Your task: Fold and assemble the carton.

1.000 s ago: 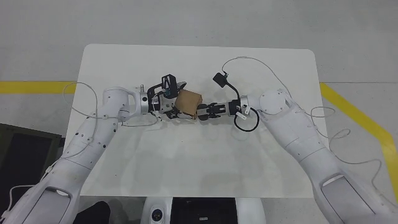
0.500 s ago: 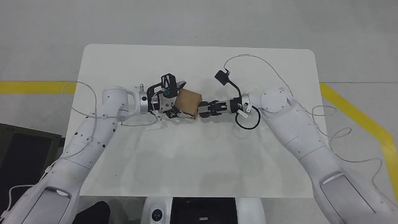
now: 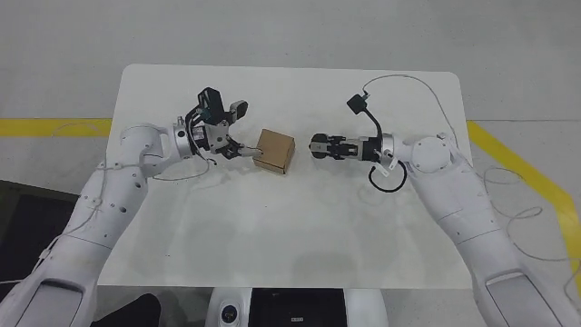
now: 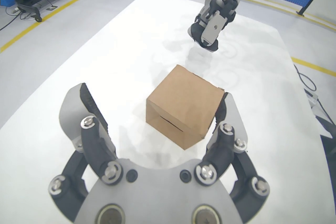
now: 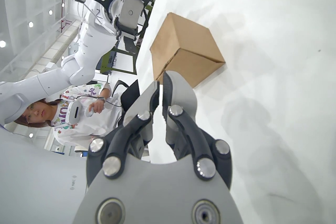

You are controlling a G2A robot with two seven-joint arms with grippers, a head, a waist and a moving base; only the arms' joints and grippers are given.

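Both grippers have drawn back from the carton (image 3: 274, 151), which they were pressing against from either side half a second ago; the box itself has stayed in place. It stands near the middle of the white table (image 3: 363, 236), a brown cube with its flaps closed on every face that shows, so its inside is hidden. A thin tuck seam runs along the side facing the left arm.

The left gripper (image 3: 241, 130) hovers just beside the carton with its fingers spread wide and nothing between them. One fingertip (image 4: 226, 100) sits close against a corner of the box, and contact cannot be judged.

The right gripper (image 3: 316, 143) hangs on the opposite side, apart from the carton, its fingers pressed together on nothing, tip pointed at the box across a strip of bare tabletop.

A black cable (image 3: 363, 113) loops beside the right wrist. Yellow floor tape (image 3: 45, 127) runs beyond the table's edges.
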